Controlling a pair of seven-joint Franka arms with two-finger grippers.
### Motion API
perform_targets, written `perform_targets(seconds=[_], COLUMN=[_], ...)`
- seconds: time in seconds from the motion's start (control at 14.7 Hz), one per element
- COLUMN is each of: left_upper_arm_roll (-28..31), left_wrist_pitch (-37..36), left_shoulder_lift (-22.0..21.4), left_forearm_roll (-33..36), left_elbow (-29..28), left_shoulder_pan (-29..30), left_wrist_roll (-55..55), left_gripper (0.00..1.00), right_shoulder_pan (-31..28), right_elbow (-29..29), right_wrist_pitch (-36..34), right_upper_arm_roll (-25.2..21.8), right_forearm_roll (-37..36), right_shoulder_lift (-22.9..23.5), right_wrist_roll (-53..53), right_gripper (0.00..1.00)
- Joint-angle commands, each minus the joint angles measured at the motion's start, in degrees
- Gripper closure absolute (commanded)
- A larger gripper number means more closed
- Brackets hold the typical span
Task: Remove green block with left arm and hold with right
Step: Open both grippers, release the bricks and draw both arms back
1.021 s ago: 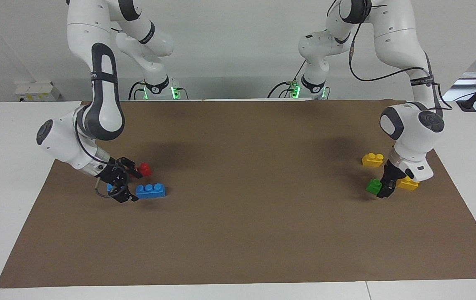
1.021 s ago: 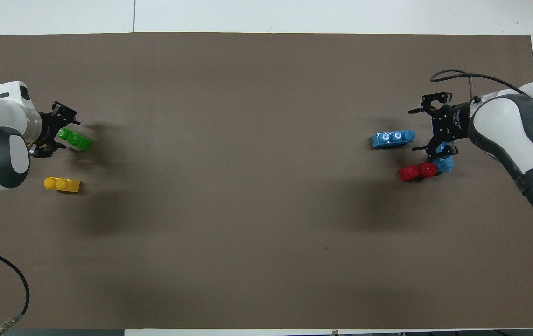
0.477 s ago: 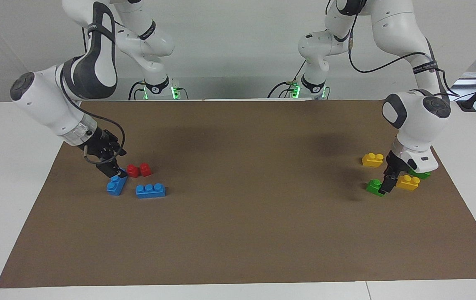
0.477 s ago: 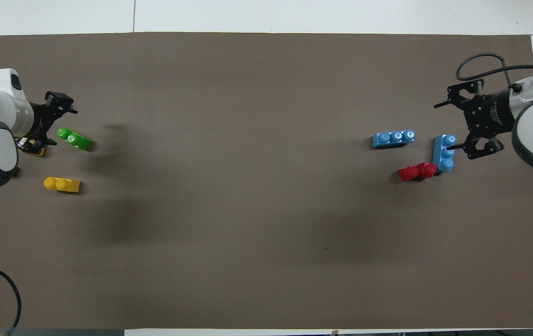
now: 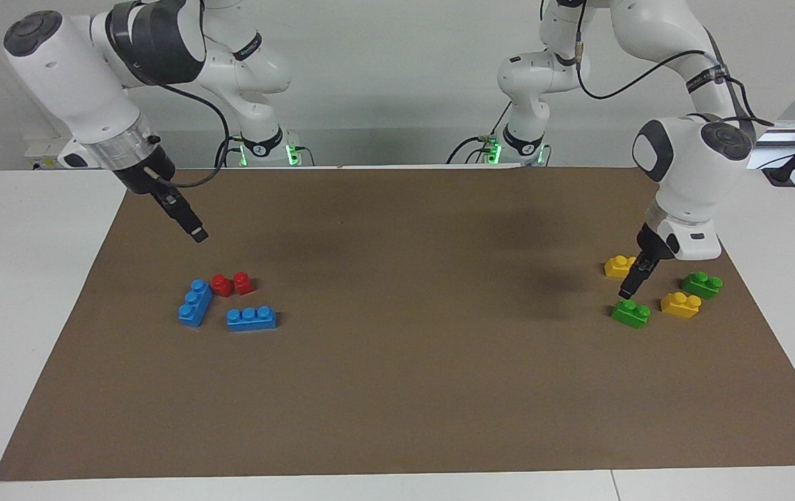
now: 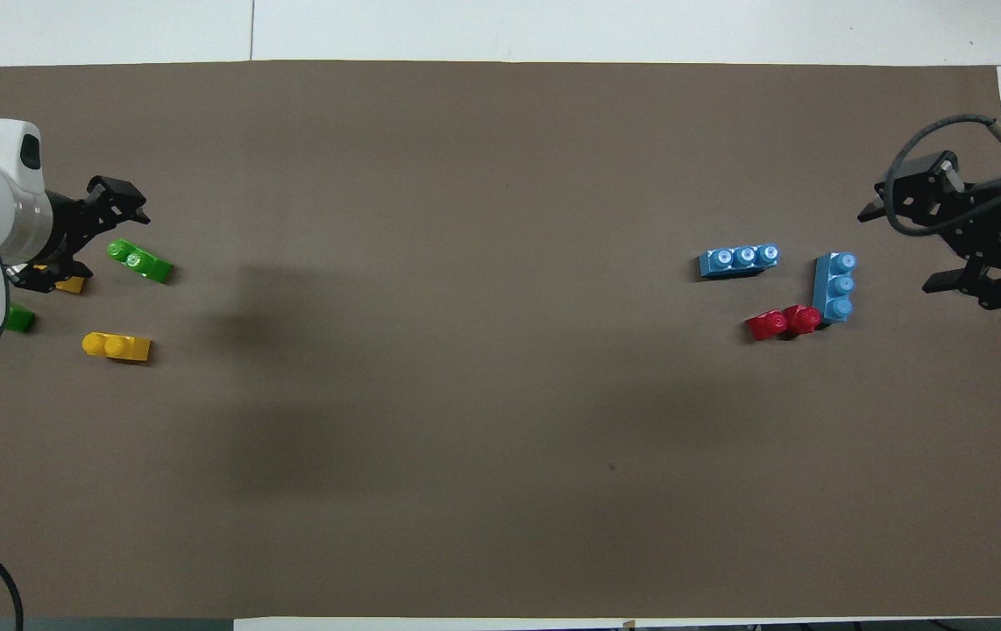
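The left gripper had lifted off the green block and hung well above it with jaws wide and empty, leaving the block flat on the mat at the left arm's end. The right gripper, also wide and empty, had risen well clear of the blue bricks, so removal looked done. From overhead, the left arm hid most of a second green brick and a yellow one.

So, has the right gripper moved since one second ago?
Yes. The right gripper has risen and drawn back toward the robots, away from the blue bricks, now empty and open.
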Motion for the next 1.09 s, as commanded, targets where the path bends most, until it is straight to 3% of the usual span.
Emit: perform_targets(seconds=[0.0, 0.27, 0.48, 0.75, 1.02], left_upper_arm_roll=[0.53, 0.53, 0.36, -1.48, -1.58], left_wrist_pitch=[-5.16, -13.85, -22.46, -30.82, -32.43], left_shoulder_lift=[-4.69, -10.58, -11.65, -11.56, -11.56], left_forearm_roll=[1.36, 1.27, 1.18, 1.09, -1.71], left_elbow=[-0.63, 0.34, 4.63, 10.34, 12.03], left_shoulder_pan=[-1.31, -1.4, -1.31, -0.7, -0.7], left_wrist_roll=[7.22, 21.18, 25.34, 30.7, 32.2], left_gripper=[0.0, 0.0, 0.0, 0.0, 0.0], right_shoulder_pan=[-0.38, -0.47, -0.38, -0.3, -0.38], right_elbow=[-0.26, -0.26, -0.26, -0.26, -0.35], right_wrist_pitch=[-2.95, -7.79, -7.54, -9.03, -9.2], right_upper_arm_roll=[0.04, 0.04, 0.04, 0.04, 0.04], right_forearm_roll=[-3.34, -5.62, -7.83, -8.09, -8.18], right_shoulder_lift=[-1.97, -5.04, -5.58, -5.67, -5.67], right_wrist_roll=[-12.97, -28.9, -38.58, -39.04, -39.04], right_gripper=[0.0, 0.0, 0.0, 0.0, 0.0])
